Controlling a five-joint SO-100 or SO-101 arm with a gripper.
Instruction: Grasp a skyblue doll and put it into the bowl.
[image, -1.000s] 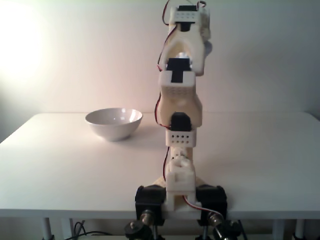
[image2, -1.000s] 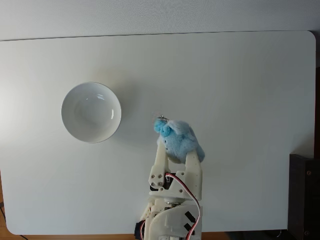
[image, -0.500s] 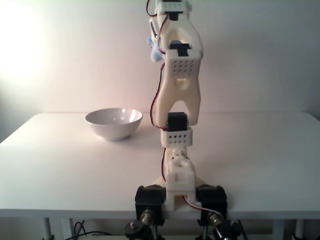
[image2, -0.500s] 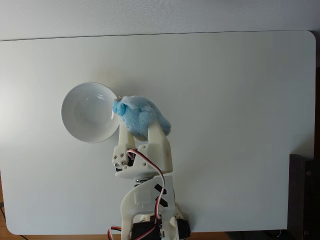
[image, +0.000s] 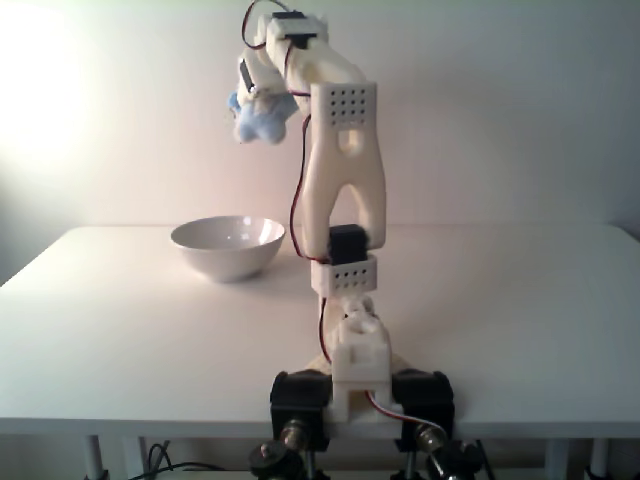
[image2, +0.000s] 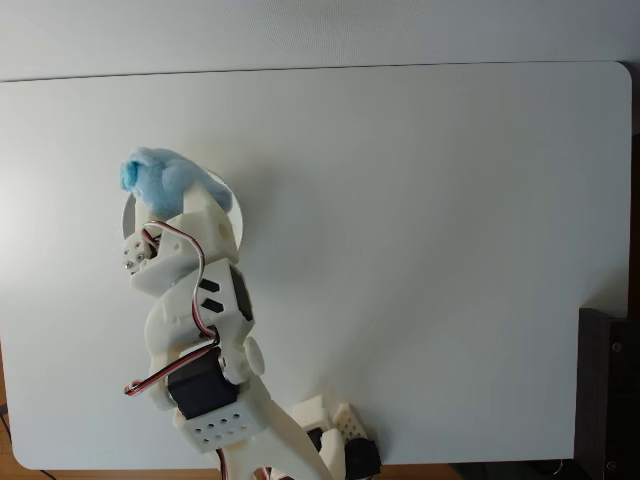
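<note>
Transport step, near its end. Nearest the camera in a fixed view, the arm base sits at the table (image: 120, 330) front edge. Further back, the gripper (image: 258, 112) is raised high, jaws clamped on the doll (image: 260, 122). In another fixed view the doll (image2: 165, 180) sits over the bowl's far rim, and only a sliver of bowl (image2: 233, 215) peeks out beside the arm. Bowl (image: 227, 246) stands on the table below. Next move likely: lower a little, centre over the bowl, let go.

White table (image: 120, 330) stands against a plain pale wall (image: 520, 110); bright light glows on the wall above the table's left end.
</note>
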